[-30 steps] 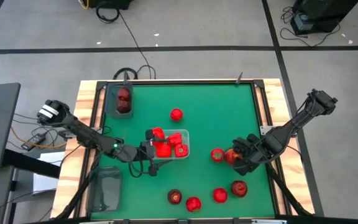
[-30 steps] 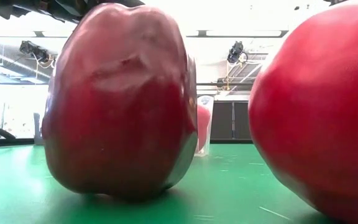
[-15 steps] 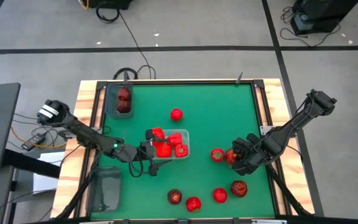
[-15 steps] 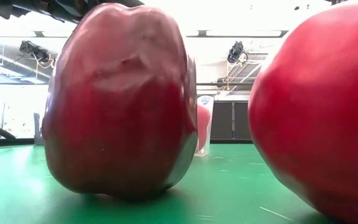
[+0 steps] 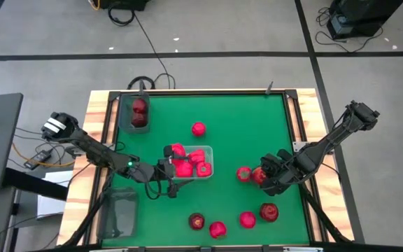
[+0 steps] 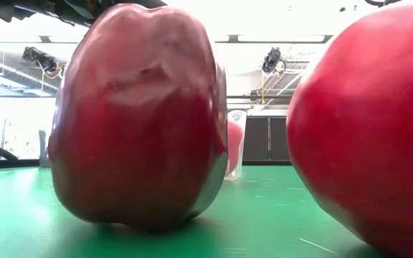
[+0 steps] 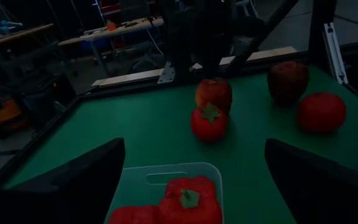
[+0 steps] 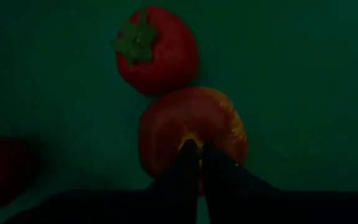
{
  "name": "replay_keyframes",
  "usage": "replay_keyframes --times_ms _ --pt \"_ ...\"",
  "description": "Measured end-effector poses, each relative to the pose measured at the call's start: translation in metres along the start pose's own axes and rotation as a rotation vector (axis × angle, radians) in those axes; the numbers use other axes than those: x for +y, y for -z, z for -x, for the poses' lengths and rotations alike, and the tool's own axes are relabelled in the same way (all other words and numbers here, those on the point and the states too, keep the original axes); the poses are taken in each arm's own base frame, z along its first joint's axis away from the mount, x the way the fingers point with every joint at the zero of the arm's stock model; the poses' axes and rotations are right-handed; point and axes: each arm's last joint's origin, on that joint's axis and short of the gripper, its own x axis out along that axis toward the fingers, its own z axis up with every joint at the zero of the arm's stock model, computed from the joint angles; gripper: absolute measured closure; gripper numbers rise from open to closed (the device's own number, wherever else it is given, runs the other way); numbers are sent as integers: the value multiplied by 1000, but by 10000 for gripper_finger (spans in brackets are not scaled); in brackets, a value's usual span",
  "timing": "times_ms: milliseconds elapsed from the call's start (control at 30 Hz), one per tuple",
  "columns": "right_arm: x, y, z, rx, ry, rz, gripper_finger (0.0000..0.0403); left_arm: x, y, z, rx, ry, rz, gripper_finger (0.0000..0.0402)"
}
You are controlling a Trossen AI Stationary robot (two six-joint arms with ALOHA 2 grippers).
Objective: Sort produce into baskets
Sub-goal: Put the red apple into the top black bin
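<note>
Right gripper (image 8: 196, 152) is down on the orange-red fruit (image 8: 192, 134), fingers pinched together at its top; it looks like they've nipped the stem, but I can't say the fruit is truly held. Touching that fruit is a tomato (image 8: 156, 51), green cap showing. From above, this pair sits at the mat's right side (image 5: 252, 175), with four more reds along the near edge.

Left gripper (image 5: 170, 170) hangs over the clear bin (image 5: 208, 159) mid-table, fingers (image 7: 73, 180) spread wide, nothing between them. Red peppers (image 7: 188, 200) lie in the bin. One grey bin (image 5: 126, 126) at the far left corner holds two dark apples (image 5: 139, 108); the other (image 5: 121, 213) is near left.
</note>
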Motion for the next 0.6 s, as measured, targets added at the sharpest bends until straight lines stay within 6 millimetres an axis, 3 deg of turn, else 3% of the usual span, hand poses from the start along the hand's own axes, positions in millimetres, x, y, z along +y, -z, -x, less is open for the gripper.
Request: replay_keyframes --times_ms 133,333,600 --pt "0 -5 5 -81 26 0 392 0 0 0 0 -3 0 9" --pt "8 -21 28 -282 41 61 392 2 0 0 5 -86 -1 9" --pt "18 -63 46 -573 68 196 392 8 -9 11 2 -295 -52 9"
